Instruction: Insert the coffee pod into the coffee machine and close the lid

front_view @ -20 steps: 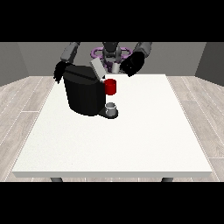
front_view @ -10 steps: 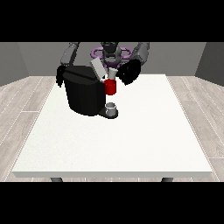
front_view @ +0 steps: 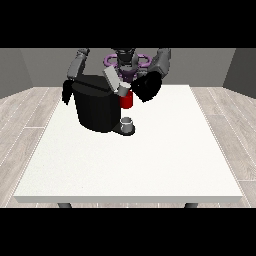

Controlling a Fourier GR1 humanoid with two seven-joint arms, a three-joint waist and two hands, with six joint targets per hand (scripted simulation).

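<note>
The black coffee machine [front_view: 97, 107] stands at the table's far left of centre, with its grey lid [front_view: 111, 79] tilted up. A red thing at the machine [front_view: 127, 101] shows at its front, above a small grey cup [front_view: 128, 123] on the drip tray. The hand at the view's right [front_view: 146, 87] hovers just right of the machine's top. A small grey thing [front_view: 122, 90] shows at that hand's left edge, under the lid; I cannot tell whether it is the pod. The hand at the view's left [front_view: 66, 93] hangs beside the machine's left side, fingers pointing down.
The white table [front_view: 150, 160] stretches from the machine to the near edge. The robot's torso [front_view: 126, 62] stands directly behind the machine.
The hand at the view's right has come down and slightly left, closer to the machine's open top. The hand at the view's left has barely shifted.
</note>
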